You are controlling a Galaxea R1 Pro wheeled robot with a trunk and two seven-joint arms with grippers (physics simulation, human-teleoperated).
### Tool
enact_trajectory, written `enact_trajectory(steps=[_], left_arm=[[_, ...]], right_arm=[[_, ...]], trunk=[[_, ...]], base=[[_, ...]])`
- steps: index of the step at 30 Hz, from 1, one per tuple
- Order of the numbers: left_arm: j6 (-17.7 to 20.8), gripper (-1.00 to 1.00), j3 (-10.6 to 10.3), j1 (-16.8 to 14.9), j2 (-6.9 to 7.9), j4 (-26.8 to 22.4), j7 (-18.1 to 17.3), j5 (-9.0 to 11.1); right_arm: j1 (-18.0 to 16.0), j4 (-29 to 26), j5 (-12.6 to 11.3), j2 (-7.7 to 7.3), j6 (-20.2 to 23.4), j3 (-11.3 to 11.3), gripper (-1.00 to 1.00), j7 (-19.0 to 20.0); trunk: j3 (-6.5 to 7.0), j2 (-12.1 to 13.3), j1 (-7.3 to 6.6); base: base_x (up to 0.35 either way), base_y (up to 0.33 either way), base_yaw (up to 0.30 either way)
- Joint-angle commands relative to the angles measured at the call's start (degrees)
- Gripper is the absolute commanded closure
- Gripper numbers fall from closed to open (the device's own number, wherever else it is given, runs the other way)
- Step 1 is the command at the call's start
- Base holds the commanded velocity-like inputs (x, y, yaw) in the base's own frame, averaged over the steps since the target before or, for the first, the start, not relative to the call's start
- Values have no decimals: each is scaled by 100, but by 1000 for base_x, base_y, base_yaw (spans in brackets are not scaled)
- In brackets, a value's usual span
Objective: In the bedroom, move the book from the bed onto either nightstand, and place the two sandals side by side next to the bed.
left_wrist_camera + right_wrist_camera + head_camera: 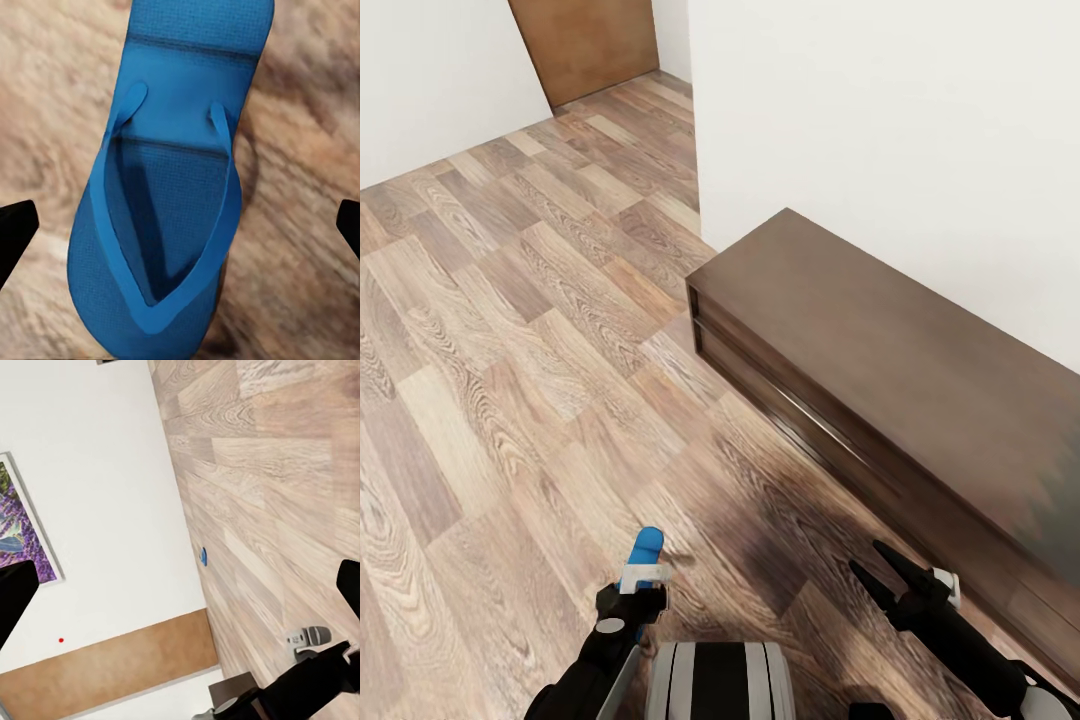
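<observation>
You have the left gripper [643,578] low over the plank floor [510,380], with a bright blue sandal [648,546] sticking out ahead of it in the head view. From the left wrist camera, that sandal [169,187] lies sole-down with its toe strap [161,247] facing the lens, and the two dark fingertips [15,232] sit wide apart at either edge of the picture, clear of the sandal's sides. You cannot tell from these views whether the sandal rests on the floor or hangs from something nearer the camera.

Your right gripper [882,566] hovers empty beside the long dark brown cabinet [900,370] that runs along the white wall [880,130]; its two black fingers [900,562] are spread, nothing between them. The right wrist camera looks across the floor [270,495] to a white wall [112,495] with a tan wood panel [105,671] and the edge of a purple-toned framed picture [22,540]. A small blue thing [203,556] lies far off where floor meets wall; it is too small to name.

A tan panel [585,45] stands at the far end of the floor in the head view.
</observation>
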Motion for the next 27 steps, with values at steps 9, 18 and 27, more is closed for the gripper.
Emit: enact_trajectory(steps=[9,18,27], left_arm=[[20,-100,-28,-2,-5,1,638,72],[20,-100,-35,-2,-10,18,638,74],[20,-100,-37,-2,-14,19,638,74]], right_arm=[[-1,-1,-16,-1,30,-3,-100,3],[-1,-1,-16,-1,31,-3,-100,2],[-1,-1,-18,-1,29,-3,-100,3]], trunk=[[-3,-1,-1],[-92,-7,10],[-247,-16,28]], base=[[0,0,0],[0,0,0],[0,0,0]])
